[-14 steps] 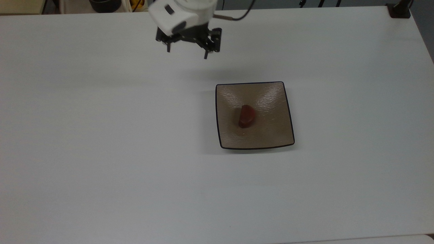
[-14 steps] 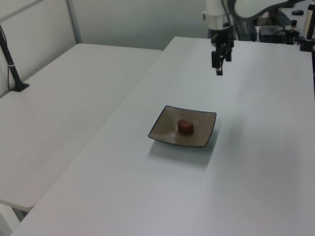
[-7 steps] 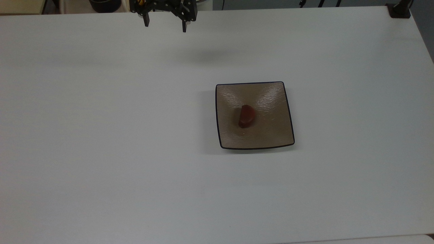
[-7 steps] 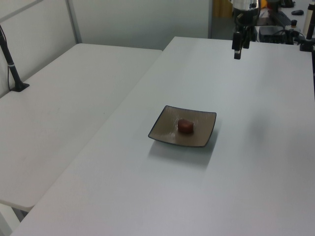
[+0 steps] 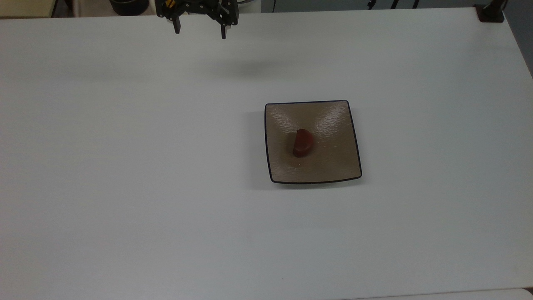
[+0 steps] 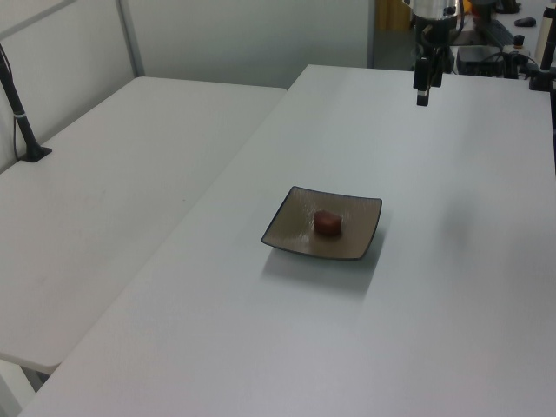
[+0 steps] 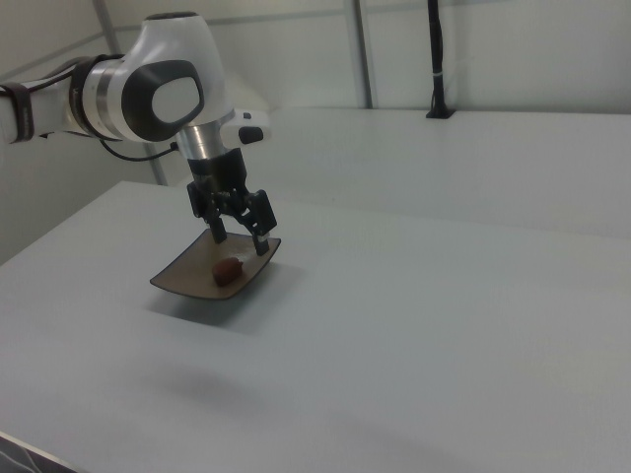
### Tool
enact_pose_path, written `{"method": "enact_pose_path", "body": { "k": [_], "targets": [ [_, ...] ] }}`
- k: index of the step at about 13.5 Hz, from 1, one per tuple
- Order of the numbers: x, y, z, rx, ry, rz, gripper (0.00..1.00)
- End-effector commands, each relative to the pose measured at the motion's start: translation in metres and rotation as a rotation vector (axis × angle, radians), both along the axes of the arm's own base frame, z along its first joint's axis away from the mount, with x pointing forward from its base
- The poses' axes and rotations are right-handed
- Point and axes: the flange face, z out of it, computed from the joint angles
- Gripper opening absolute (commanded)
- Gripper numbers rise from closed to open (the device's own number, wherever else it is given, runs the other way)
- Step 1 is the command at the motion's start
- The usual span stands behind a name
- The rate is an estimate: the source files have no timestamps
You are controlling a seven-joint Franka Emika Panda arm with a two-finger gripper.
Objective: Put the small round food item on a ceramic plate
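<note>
The small round food item [image 5: 302, 143] sits right in the middle of the ceramic plate [image 5: 333, 166], flat side toward nine o'clock in the top view. The plate rests on the white counter [image 5: 125, 187], a touch toward three o'clock of center. Up at eleven o'clock from the plate, well apart, the end effector [image 5: 200, 32] hangs above the counter's far edge, fingers spread wide, nothing between them.

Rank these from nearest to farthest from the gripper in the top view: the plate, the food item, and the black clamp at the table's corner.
From the gripper:
1. Ceramic plate, below and to the top view's right.
2. Small round food item, at the plate's middle, well in from its near rim.
3. Black clamp, far top-right corner.
</note>
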Motion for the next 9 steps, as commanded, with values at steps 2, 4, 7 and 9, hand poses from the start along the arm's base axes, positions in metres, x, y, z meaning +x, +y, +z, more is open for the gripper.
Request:
{"method": "enact_pose_path", "body": {
  "k": [2, 4, 7, 9],
  "targets": [
    [-0.007, -0.011, 0.001, 0.052, 0.004, -0.005, 1.00],
    [-0.006, -0.010, 0.001, 0.073, 0.002, -0.010, 1.00],
    [-0.008, -0.018, 0.003, 0.063, 0.005, 0.011, 1.00],
    [-0.007, -0.023, 0.005, 0.064, -0.003, 0.042, 1.00]
  ]
}}
